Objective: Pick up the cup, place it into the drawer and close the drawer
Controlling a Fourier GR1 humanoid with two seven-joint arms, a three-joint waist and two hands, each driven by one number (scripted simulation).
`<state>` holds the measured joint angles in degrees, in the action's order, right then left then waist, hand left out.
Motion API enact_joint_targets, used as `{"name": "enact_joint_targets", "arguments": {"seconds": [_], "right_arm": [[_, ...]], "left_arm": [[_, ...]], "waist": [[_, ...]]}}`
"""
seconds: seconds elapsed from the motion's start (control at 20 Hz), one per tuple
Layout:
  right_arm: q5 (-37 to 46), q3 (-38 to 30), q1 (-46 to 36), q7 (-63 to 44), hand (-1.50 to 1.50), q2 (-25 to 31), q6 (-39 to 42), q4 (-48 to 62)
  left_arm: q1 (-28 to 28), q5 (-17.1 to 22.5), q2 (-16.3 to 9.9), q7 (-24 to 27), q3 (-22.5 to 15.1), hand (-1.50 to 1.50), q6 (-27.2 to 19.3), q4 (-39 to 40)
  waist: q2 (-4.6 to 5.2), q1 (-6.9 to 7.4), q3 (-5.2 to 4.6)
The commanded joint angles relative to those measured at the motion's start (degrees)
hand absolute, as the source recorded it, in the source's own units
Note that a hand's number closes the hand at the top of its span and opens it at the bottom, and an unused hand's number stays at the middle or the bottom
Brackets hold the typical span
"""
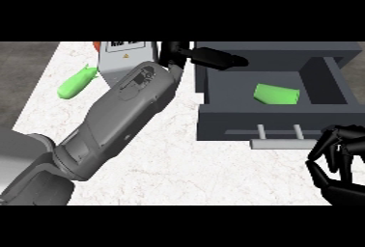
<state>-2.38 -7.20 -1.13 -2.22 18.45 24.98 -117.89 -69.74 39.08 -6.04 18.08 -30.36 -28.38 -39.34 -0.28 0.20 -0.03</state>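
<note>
The green cup [276,94] lies on its side inside the open dark grey drawer [214,91], towards its right half. My left forearm crosses the counter from the lower left, and my left hand [212,57] hovers over the drawer's back left corner, fingers stretched out to the right and holding nothing, a short way left of the cup. My right hand [336,161] shows at the lower right, just right of the drawer's pale handle [279,139], fingers loosely bent and empty.
A green elongated object [77,82] lies on the white marble counter [164,169] at the left. A white box with a red corner [122,54] stands behind my left forearm. The counter's left edge borders a dark floor.
</note>
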Motion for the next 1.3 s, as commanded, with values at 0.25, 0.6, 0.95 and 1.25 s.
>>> {"name": "enact_joint_targets", "arguments": {"seconds": [0.25,0.6,0.95,1.25], "right_arm": [[15.5,5.7,-2.5,-1.9,1.50,-2.8,-6.0,2.6],[33.0,14.0,-6.4,8.9,1.50,-2.5,-11.3,18.1],[48.4,19.9,-13.4,9.6,1.50,-1.1,-17.6,31.7],[55.6,21.4,-21.2,16.5,1.50,-5.5,-28.0,53.8]], "left_arm": [[14.2,0.0,-11.3,-3.0,2.7,-1.50,4.0,-15.9],[21.1,0.3,-16.6,-4.3,5.8,-1.50,5.0,-24.3],[29.3,2.0,-23.0,-7.6,7.9,-1.50,7.0,-34.1],[36.0,1.9,-24.0,-3.7,11.4,-1.50,10.9,-35.0]], "waist": [[-0.02,1.41,-0.02],[0.28,1.79,0.04],[0.10,2.99,0.07],[0.63,1.76,0.08]]}}
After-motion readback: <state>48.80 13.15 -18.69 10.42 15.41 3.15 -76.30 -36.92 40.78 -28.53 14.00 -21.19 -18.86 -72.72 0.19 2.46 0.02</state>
